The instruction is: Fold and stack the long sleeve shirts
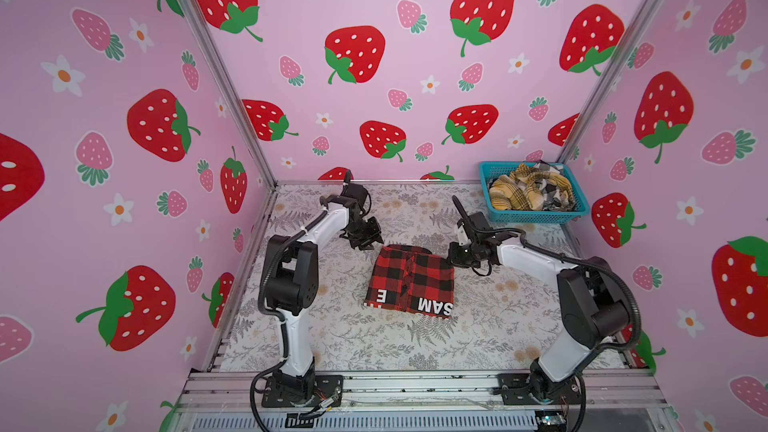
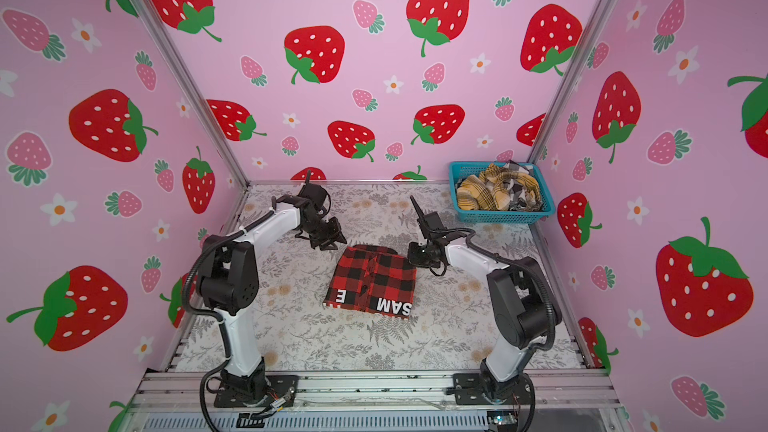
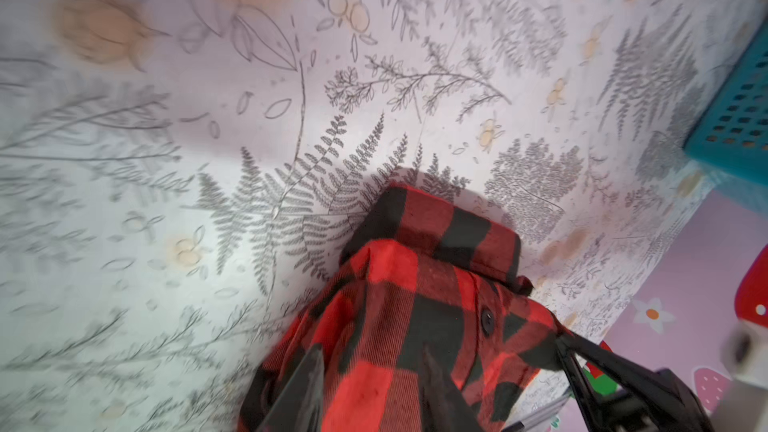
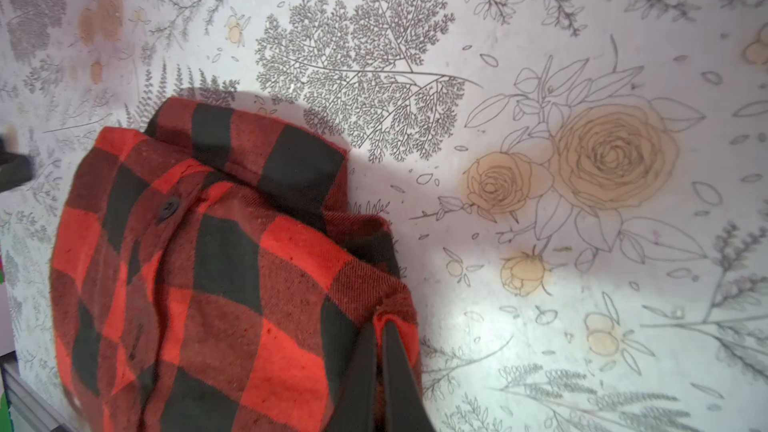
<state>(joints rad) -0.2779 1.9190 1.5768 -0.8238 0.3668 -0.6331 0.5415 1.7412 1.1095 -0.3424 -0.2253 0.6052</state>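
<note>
A red-and-black buffalo check shirt [image 1: 409,280] [image 2: 370,280] lies folded mid-table, its white lettering along the near edge. My left gripper [image 1: 368,246] [image 3: 372,359] hovers at the shirt's far left corner. Its jaws stand apart, and in the left wrist view the plaid [image 3: 399,297] shows behind them. My right gripper [image 1: 451,257] [image 4: 380,326] is at the far right corner, shut on a pinch of the shirt's edge [image 4: 232,268]. A mustard-yellow plaid shirt [image 1: 515,195] and a black-and-white plaid shirt [image 1: 555,189] lie crumpled in the basket.
The turquoise mesh basket [image 1: 536,216] [image 2: 498,216] [image 3: 739,118] stands in the far right corner of the table, against the strawberry-print walls. A floral cloth [image 1: 374,347] covers the table. Both arm bases are bolted to the front rail [image 1: 415,384].
</note>
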